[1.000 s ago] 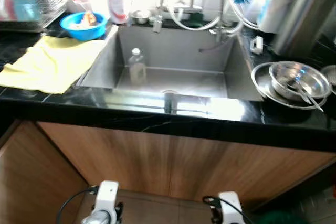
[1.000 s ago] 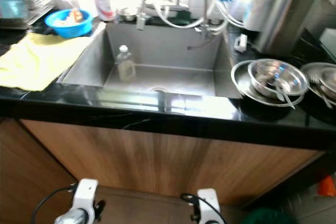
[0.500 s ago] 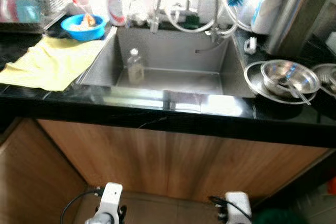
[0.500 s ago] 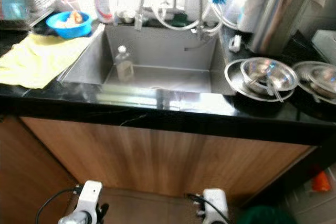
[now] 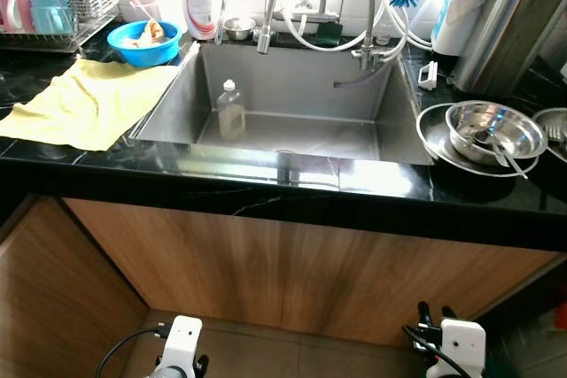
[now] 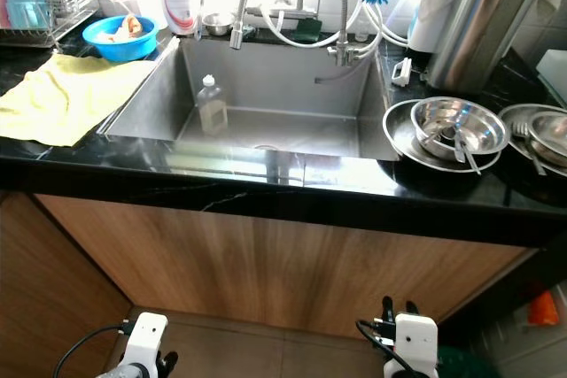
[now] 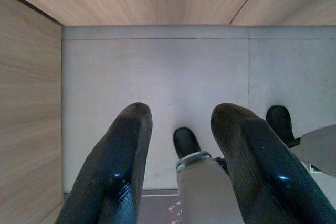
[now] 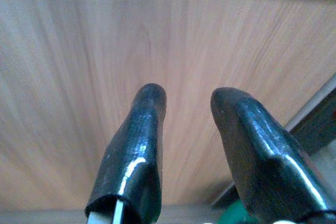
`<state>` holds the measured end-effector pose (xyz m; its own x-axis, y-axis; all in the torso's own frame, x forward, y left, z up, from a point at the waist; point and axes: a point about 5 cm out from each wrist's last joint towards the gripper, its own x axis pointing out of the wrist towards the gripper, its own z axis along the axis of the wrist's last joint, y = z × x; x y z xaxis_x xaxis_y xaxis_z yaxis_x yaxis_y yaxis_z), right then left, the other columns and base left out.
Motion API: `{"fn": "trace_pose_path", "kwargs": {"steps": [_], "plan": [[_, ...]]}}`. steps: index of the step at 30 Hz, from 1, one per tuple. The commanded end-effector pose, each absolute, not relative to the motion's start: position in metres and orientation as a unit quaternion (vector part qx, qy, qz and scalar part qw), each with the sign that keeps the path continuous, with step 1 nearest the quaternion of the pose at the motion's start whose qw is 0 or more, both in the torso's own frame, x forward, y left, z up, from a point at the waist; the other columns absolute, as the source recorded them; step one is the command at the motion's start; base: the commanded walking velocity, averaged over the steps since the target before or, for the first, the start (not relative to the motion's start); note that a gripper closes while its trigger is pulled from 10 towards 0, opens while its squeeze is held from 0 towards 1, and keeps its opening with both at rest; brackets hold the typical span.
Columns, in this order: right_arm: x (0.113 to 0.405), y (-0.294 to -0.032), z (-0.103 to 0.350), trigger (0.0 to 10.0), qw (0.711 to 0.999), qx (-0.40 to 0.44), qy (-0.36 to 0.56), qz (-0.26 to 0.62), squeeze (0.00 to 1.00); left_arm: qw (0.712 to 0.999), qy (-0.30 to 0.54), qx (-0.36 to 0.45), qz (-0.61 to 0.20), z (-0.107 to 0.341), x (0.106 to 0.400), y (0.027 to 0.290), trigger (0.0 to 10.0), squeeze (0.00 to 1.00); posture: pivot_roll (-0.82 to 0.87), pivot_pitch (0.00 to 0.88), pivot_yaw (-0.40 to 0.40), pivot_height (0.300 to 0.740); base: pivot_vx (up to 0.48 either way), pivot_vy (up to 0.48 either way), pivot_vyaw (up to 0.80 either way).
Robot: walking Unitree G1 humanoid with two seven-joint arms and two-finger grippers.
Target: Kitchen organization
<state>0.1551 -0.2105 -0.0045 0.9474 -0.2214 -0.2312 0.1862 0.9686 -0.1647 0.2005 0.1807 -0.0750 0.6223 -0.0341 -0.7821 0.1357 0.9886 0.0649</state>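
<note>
Head views, sink point(image 5: 354, 68): steel basin set in the black counter point(image 5: 221, 188), a small bottle point(image 5: 230, 111) standing inside at its left.
Head views, counter left: yellow cloth point(image 5: 84, 102), blue bowl point(image 5: 142, 42) behind it, dish rack point(image 5: 53, 6) in the corner.
Head views, counter right: steel bowl point(image 5: 494, 130) with a spoon, nested on a plate.
Left wrist view, left gripper point(image 7: 178, 124): fingers spread, holding nothing, over grey floor tiles point(image 7: 157, 66).
Right wrist view, right gripper point(image 8: 186, 100): fingers spread, holding nothing, facing the wooden cabinet door point(image 8: 79, 51).

dish rack point(image 5: 53, 6) cut off, window area overexposed
</note>
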Motion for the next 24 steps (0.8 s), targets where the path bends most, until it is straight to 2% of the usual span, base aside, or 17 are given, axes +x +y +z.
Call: {"fn": "trace_pose_path", "kwargs": {"steps": [1,5,6,7,13,17,24], "plan": [[0.156,-0.207,0.01,10.0,0.987,-0.08,0.1,-0.101,0.0,0.893,0.443,0.063,-0.051,-0.077,0.197,0.181,10.0,0.0,-0.16,0.0,-0.007,0.74,0.0,0.0,0.0],[0.147,-0.207,0.036,10.0,0.986,-0.116,0.066,-0.099,0.0,0.893,0.442,0.065,-0.052,-0.077,0.198,0.182,10.0,0.0,-0.16,0.0,-0.004,0.74,0.0,0.0,0.0],[0.152,-0.207,0.072,10.0,0.985,-0.138,0.017,-0.103,0.0,0.893,0.442,0.067,-0.053,-0.076,0.199,0.182,10.0,0.0,-0.17,0.0,-0.002,0.74,0.0,0.0,0.0],[0.153,-0.206,0.084,10.0,0.984,-0.141,0.005,-0.105,0.0,0.893,0.442,0.067,-0.053,-0.076,0.199,0.183,10.0,0.0,-0.17,0.0,-0.002,0.74,0.0,0.0,0.0],[0.172,-0.202,0.124,10.0,0.982,-0.144,-0.05,-0.115,0.0,0.892,0.444,0.069,-0.054,-0.077,0.198,0.182,10.0,0.0,-0.17,0.0,-0.003,0.74,0.0,0.0,0.0],[0.197,-0.199,0.16,10.0,0.977,-0.134,-0.115,-0.122,0.0,0.89,0.447,0.068,-0.053,-0.078,0.197,0.181,10.0,0.0,-0.17,0.0,-0.009,0.74,0.0,0.0,0.0],[0.201,-0.199,0.162,10.0,0.978,-0.121,-0.104,-0.134,0.0,0.889,0.45,0.074,-0.045,-0.078,0.195,0.185,10.0,0.0,-0.16,0.0,-0.012,0.74,0.0,0.0,0.0]]}}
